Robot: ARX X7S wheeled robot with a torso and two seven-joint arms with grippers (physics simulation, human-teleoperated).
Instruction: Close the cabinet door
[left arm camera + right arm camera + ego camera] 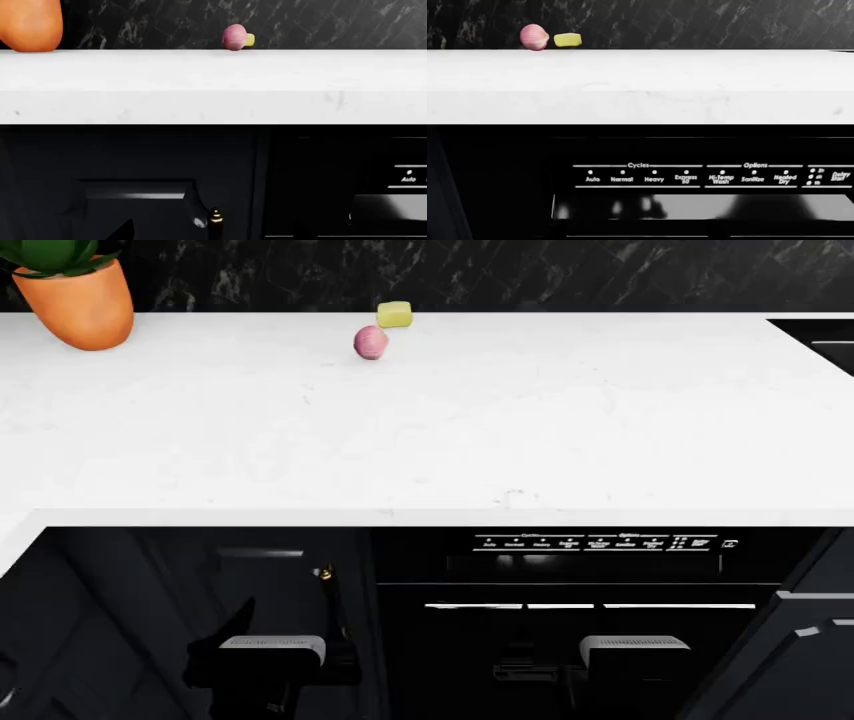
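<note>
Presently, at the counter: both my arms hang low before a glossy black run of cabinets, under a white stone worktop (pixel 441 440).
Jaws: my left gripper (pixel 247 645) and right gripper (pixel 534 670) show only as dark masses beside pale grey caps; I cannot tell whether either pair is spread or pressed together, and neither wrist view shows a finger.
Cabinet door: the cabinet door (pixel 781 660) stands out from the cabinet line, beyond the outer side of my right gripper and nearer to me than the fronts; nothing touches it.
Axis: its long side runs upright, and its edge slants away from the counter front, so it looks swung open.
Nearer arm: the right, in my judgement; the left is well apart from it, facing a shut cupboard with a brass knob (pixel 215 216).
Coming move: likely a sideways reach with the right arm to the door's outer face, then a push back toward the cabinet line.
Straight ahead of the right jaws: the dishwasher front (pixel 694 180), black, white-lettered, with a long bar handle; not my target.
Surfaces: door flat, lacquer-dark, with paler grey strips along its edges; worktop matt and faintly veined; backsplash (pixel 534 270) black marble.
Beyond and above both jaws: an orange pot (pixel 80 305), a pink bulb (pixel 370 342) and a yellow block (pixel 394 314).
</note>
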